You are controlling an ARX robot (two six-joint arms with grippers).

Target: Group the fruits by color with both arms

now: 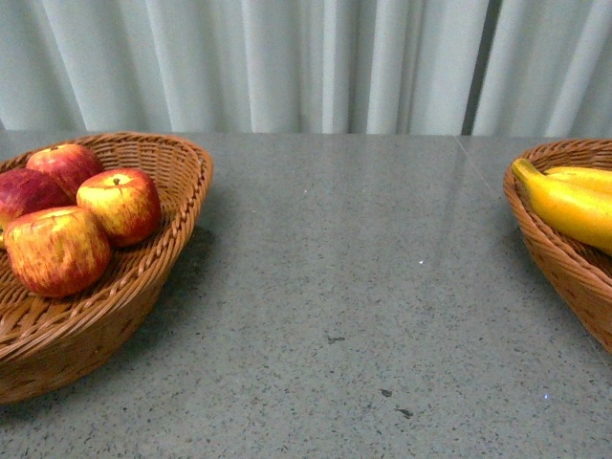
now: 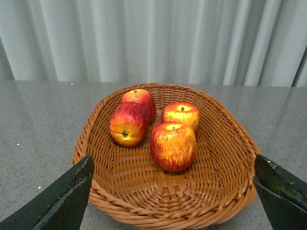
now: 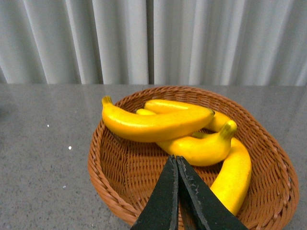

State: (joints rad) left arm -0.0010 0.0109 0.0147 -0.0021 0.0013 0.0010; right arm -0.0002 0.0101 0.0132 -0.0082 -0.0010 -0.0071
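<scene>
- Hanging over the near rim of the left basket (image 2: 225,124), the left end effector (image 2: 175,199) has its two black fingers (image 2: 62,199) spread wide, nothing between them.
- Past those fingers, four apples (image 2: 172,146) sit together in the far half of that basket: one streaked red and yellow nearest, a redder one (image 2: 127,123) on its side at its 10 o'clock with the stem pit facing the camera, a yellower one (image 2: 182,114) just behind, and one more (image 2: 139,99) at the far rim.
- Pressed together with no gap, the right end effector (image 3: 177,196) holds nothing; its fingers (image 3: 165,201) meet in a point above the near part of the right basket (image 3: 115,182).
- Beyond that point lie four bananas (image 3: 153,124): a thick one across the basket, its stem at 10 o'clock; another (image 3: 199,148) under it with its tip turned up; a third (image 3: 235,175) curving along the basket's 3 o'clock side; a fourth (image 3: 168,105) partly hidden behind.
- From the front camera neither arm shows. The apple basket (image 1: 172,182) sits at the table's (image 1: 344,287) 9 o'clock edge and the banana basket (image 1: 555,258) at 3 o'clock, well apart, with grey speckled table between.
- A pale pleated curtain (image 1: 306,57) hangs behind the table.
</scene>
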